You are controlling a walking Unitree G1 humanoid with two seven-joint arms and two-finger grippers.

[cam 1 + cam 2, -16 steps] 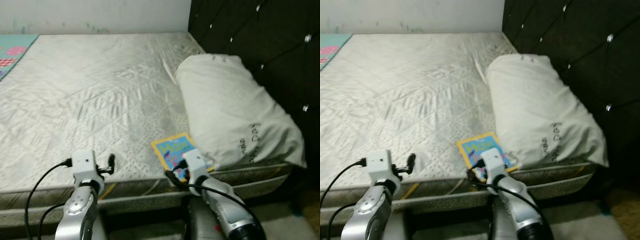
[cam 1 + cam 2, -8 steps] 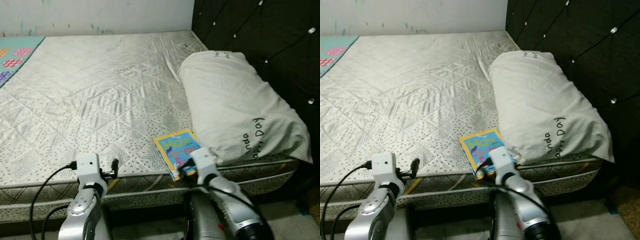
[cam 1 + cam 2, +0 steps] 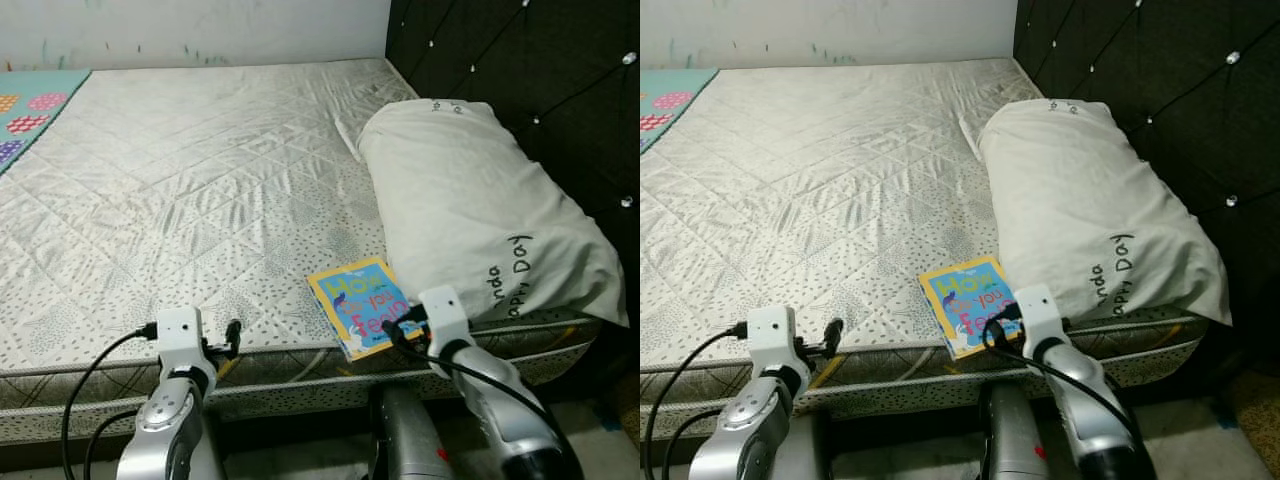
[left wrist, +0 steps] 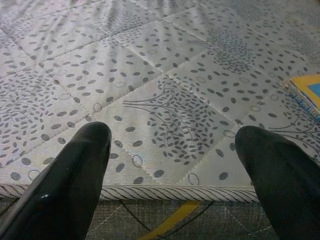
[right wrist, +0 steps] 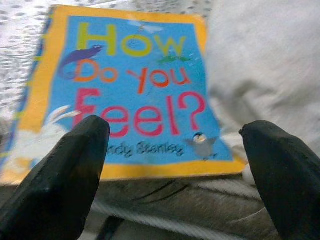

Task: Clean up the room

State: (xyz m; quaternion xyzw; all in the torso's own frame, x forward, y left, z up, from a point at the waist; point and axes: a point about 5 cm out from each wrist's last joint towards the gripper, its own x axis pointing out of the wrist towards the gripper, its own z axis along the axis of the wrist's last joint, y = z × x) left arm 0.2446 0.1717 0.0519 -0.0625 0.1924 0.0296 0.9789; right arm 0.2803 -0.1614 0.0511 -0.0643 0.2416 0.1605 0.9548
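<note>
A picture book [image 3: 362,304] with a yellow border and blue cover, titled "How Do You Feel?", lies flat at the mattress's near edge, its right side tucked against a large white pillow [image 3: 470,210]. My right gripper [image 5: 177,165] is open just before the book [image 5: 135,90], which sits between its fingers [image 5: 65,175] in the right wrist view. My left gripper [image 4: 172,170] is open at the mattress [image 4: 165,75] edge, further left, with nothing between its fingers. Both arms reach up from below the bed [image 3: 200,180].
A dark tufted headboard [image 3: 510,60] rises on the right behind the pillow. A teal patterned blanket [image 3: 30,110] lies at the bed's far left. The pale wall [image 3: 200,30] runs along the far side. The quilted mattress stretches wide between them.
The camera has shifted a little. My right gripper has moved right and forward, now sitting at the book's near right corner by the pillow. The left gripper is almost where it was.
</note>
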